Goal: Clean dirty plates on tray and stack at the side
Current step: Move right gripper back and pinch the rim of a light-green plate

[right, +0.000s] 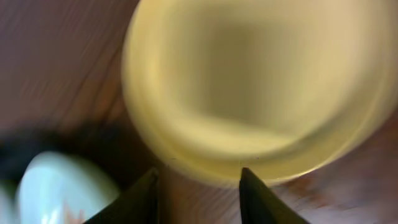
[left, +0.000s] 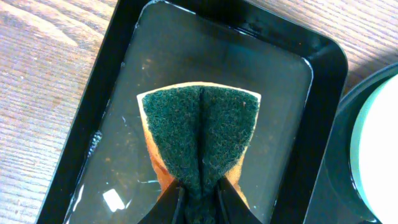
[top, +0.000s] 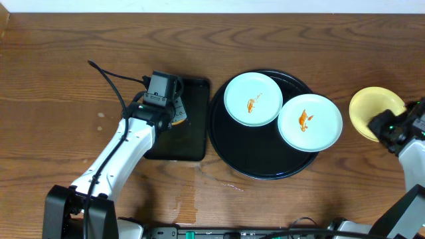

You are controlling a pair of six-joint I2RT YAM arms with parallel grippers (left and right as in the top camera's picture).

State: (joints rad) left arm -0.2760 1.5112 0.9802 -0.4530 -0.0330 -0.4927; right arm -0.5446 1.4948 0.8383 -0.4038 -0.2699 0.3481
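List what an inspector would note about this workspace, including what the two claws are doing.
Surface: wooden table, with wet spots near the front edge.
Job's things: two mint plates, both printed with an orange goldfish, on the round tray; yellow plate on the table to its right, with no smear visible.
Clutter: small tray holding water.
Grippers: left gripper shut on a folded sponge over the small tray; right gripper open at the yellow plate's edge.
Cables: black cable looping off the left arm.
Surroundings: nothing seen.
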